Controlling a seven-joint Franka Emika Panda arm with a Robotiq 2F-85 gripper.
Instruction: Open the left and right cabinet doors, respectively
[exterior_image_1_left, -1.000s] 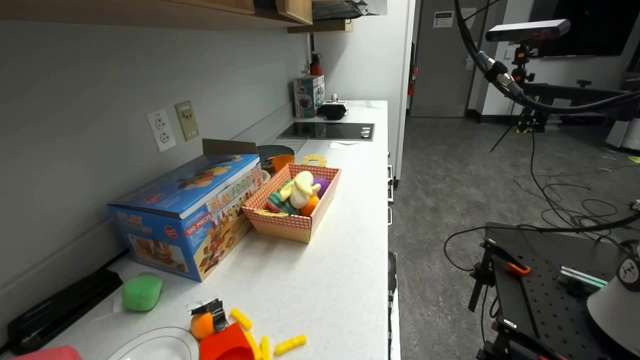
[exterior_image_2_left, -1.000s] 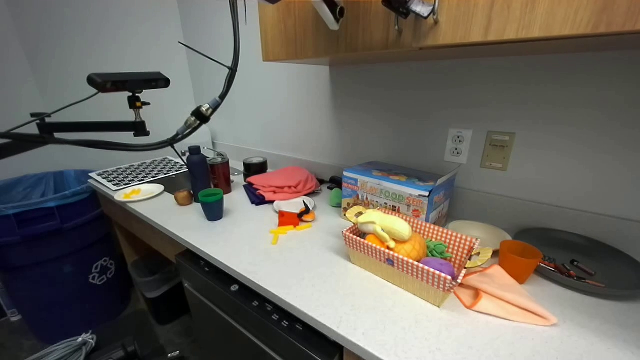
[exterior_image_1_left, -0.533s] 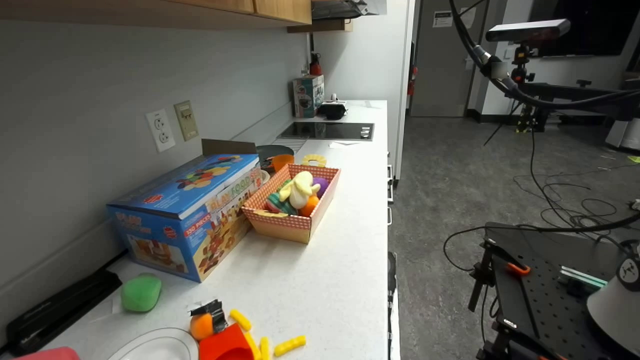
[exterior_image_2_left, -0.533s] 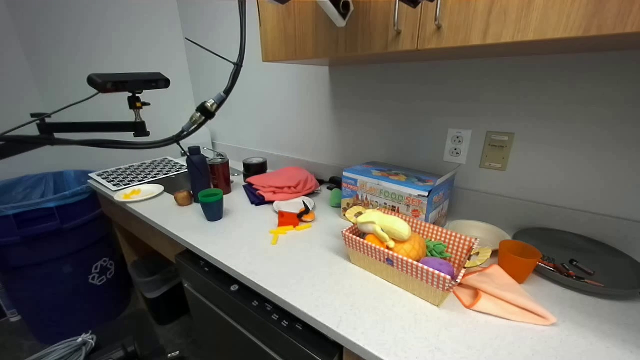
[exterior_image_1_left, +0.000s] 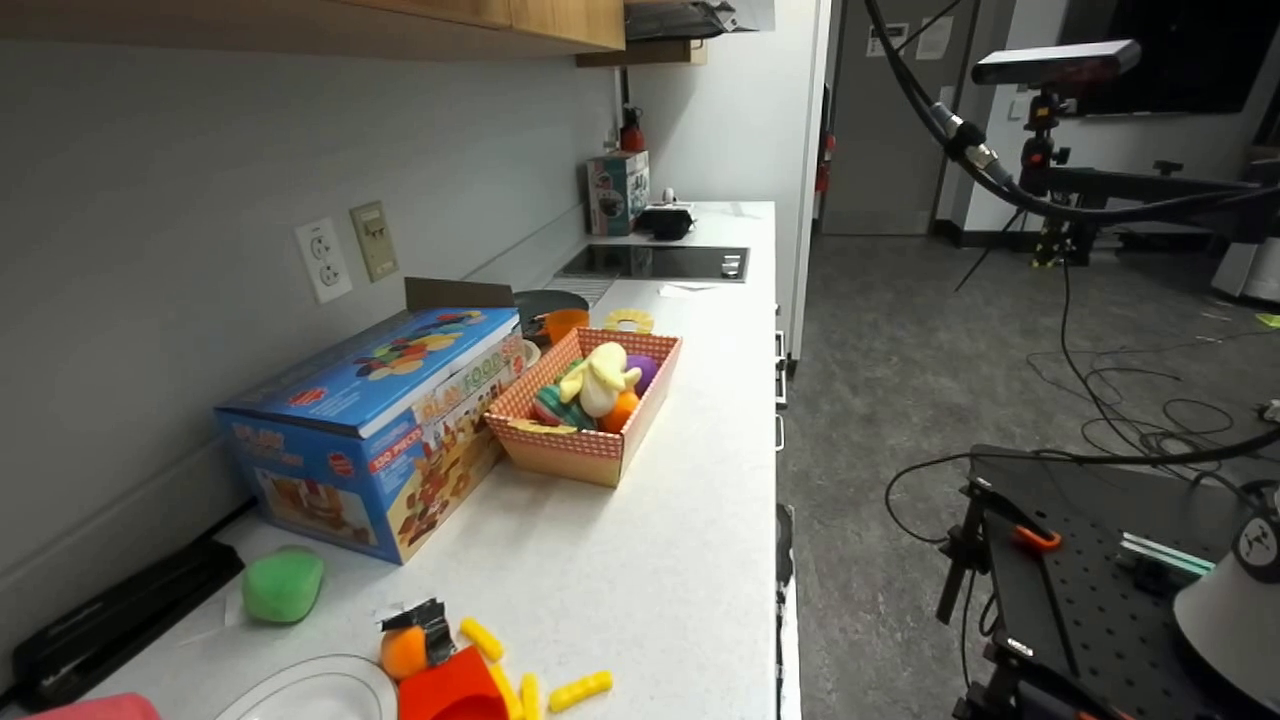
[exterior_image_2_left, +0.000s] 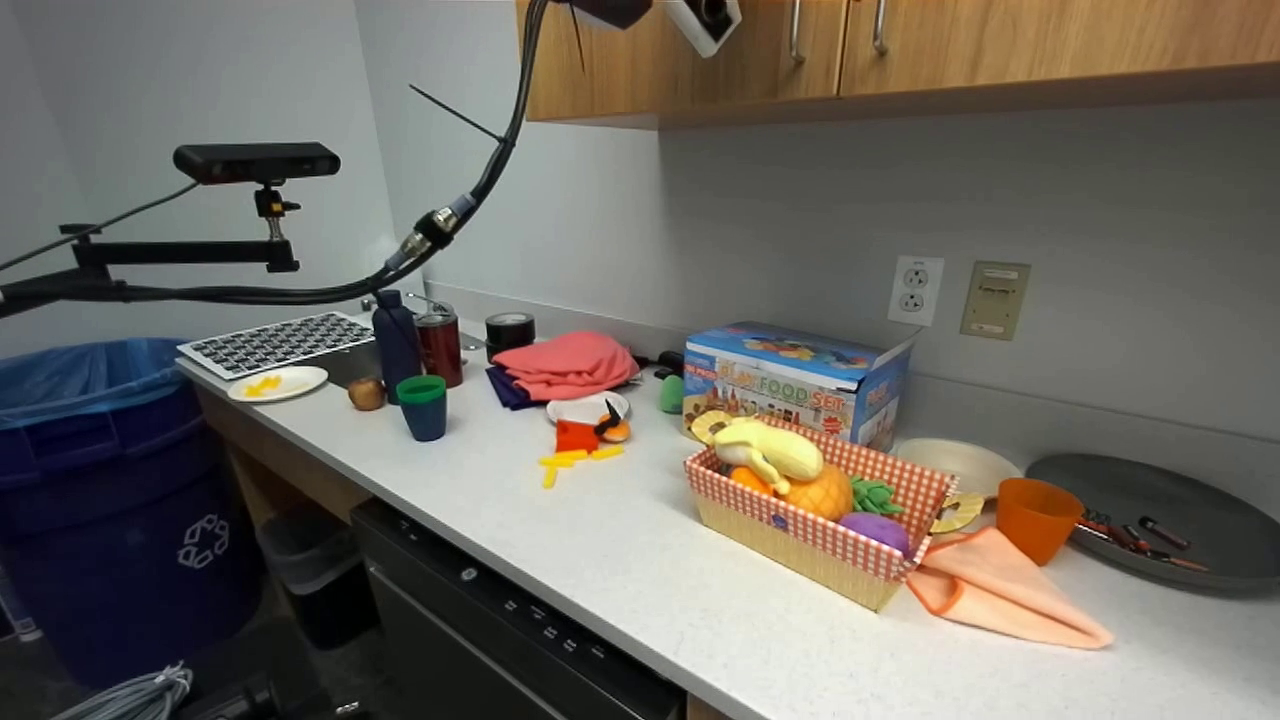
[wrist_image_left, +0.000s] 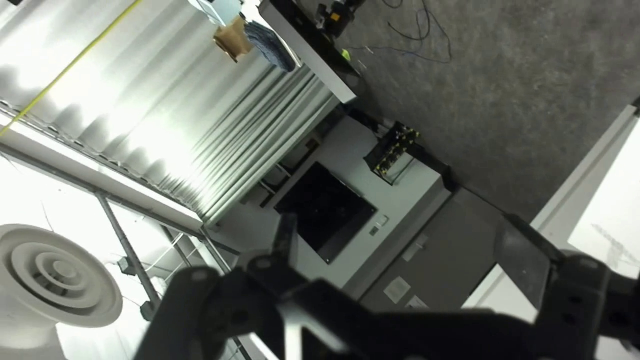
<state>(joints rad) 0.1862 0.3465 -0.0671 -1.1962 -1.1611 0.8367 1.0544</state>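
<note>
Gray floor (exterior_image_2_left: 800, 220), ceiling vent (exterior_image_2_left: 925, 45) outside claw (wrist_image_left: 398, 224).

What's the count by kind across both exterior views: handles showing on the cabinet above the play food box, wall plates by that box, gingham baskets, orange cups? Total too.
Cabinet handles: 2
Wall plates: 2
Gingham basket: 1
Orange cup: 1
Total: 6
</note>
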